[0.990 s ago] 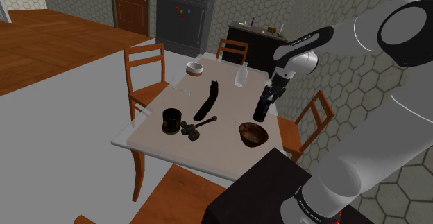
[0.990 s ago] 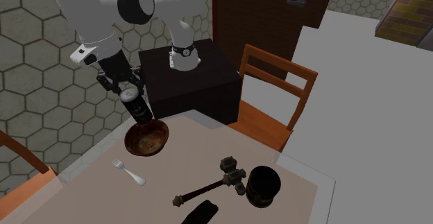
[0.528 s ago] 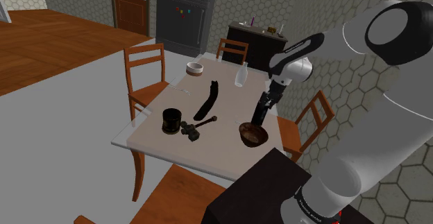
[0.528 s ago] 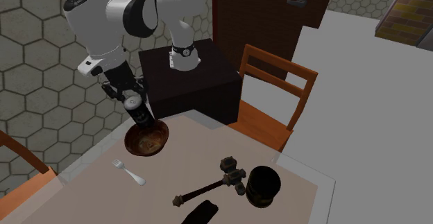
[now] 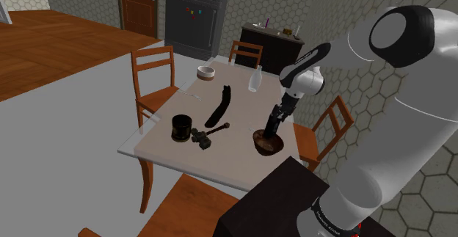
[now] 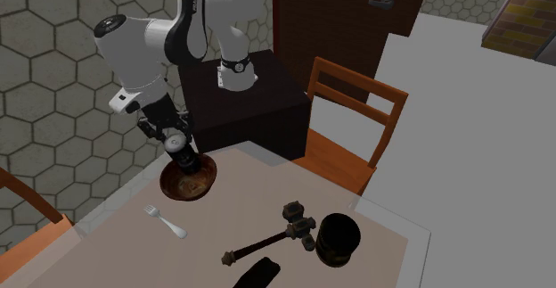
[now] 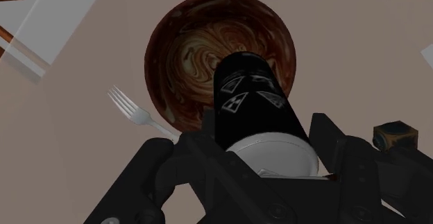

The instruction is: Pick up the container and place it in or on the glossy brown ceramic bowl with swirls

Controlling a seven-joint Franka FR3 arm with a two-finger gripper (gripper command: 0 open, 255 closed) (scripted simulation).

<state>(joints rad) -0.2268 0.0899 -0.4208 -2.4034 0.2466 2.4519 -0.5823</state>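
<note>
My gripper is shut on a black cylindrical container with small white markings. It holds the container tilted, directly over the glossy brown bowl with swirls, at the table edge closest to the stand. The container's lower end is level with the bowl's rim; I cannot tell if it touches. In the wrist view the fingers clasp the container on both sides, with the swirled bowl behind it. The gripper's midpoint lies on the container.
A silver fork lies beside the bowl. On the table are a black mug, a dark hammer-like tool, a long black object, a glass bottle and a small bowl. Wooden chairs surround it.
The gripper has come down and toward the stand with the container, from above and beside the bowl to right over it. Nothing else moved.
</note>
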